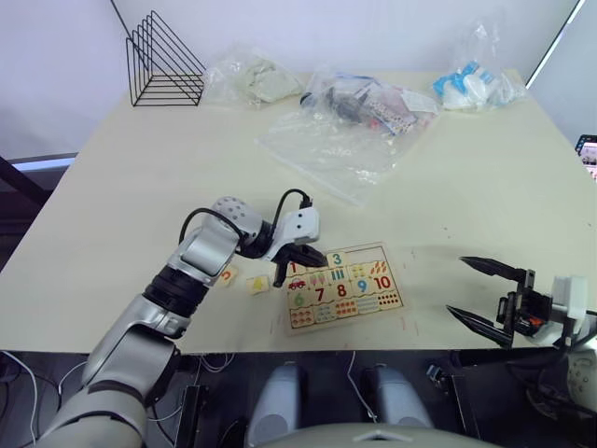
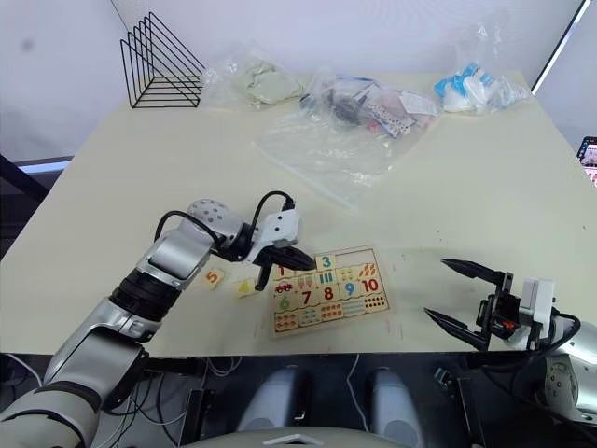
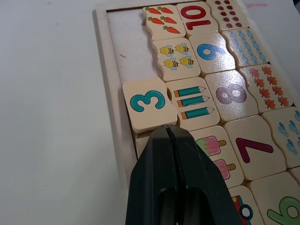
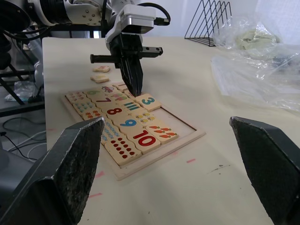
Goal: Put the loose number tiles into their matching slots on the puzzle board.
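Two loose number tiles point(image 2: 215, 276) are sitting on the surface point(image 1: 140, 187) just beside your left end effector point(image 3: 168, 131), on the side away from the puzzle board point(image 3: 104, 56). One reads 5; I can't make out the digit on the other point(image 2: 244, 287).

The left end effector has its fingers pressed together with nothing between them. Its tips are right over the board's number row, touching or nearly touching the near edge of the 3 tile point(image 3: 147, 104). That tile looks a bit crooked, with one corner riding toward the rim, so I'd say the step right now is nudging it flat.

- Push gently, away from the rim and toward the pencil tile next to it. Come straight down, don't swipe.
- The board is light and will probably slide if you shove sideways.
- Beyond the 3 from your fingertips there's a bare stretch of slots point(image 3: 126, 42). That's probably where 4 and 5 go.
- I can't tell whether the spot under the fingers is filled.

On room to move, the board sits close to the near edge of the surface, so don't drag tiles back toward yourself. There's plenty of bare surface out past the loose tiles. The crinkly plastic bags point(image 1: 326, 149) are well ahead of the end effector and out of the way.

Your right end effector point(image 2: 466, 294) is spread wide with nothing in it, well apart from the board on its far side, so it won't collide with anything.
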Controlling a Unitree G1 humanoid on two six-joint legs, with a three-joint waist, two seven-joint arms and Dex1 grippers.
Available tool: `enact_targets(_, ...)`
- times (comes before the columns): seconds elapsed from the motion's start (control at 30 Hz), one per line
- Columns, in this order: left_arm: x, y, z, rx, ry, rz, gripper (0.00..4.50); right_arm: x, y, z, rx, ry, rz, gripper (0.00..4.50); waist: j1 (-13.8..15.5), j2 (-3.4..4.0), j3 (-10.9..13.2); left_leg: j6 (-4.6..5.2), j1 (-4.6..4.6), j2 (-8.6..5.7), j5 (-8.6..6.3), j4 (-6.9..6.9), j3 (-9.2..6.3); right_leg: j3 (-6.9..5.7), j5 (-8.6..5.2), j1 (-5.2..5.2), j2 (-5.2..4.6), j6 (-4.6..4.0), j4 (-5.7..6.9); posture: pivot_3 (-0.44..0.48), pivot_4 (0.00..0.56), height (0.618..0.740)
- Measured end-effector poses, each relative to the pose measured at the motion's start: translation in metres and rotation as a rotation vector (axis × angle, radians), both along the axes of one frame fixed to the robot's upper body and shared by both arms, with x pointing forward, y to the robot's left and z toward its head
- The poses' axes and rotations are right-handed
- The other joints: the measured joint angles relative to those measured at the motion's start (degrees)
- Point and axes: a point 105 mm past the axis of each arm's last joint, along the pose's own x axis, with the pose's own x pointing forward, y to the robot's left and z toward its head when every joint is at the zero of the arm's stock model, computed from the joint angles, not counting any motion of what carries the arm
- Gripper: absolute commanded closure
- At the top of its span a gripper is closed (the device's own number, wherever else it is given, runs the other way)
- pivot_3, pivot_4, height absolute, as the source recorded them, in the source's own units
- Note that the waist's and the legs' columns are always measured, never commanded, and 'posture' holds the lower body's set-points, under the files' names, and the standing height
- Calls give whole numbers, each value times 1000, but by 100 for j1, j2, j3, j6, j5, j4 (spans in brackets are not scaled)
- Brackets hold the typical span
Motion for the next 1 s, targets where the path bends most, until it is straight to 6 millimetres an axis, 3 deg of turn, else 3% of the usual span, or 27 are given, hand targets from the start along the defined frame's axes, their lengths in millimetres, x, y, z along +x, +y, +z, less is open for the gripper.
enact_targets(1.0,1,-1,-1,-7,-14,9,4480,-2,2,-1,1,4,3,0,0,0,0,0,0,0,0,0,0,0,0,0,0,0,0,0,150,740)
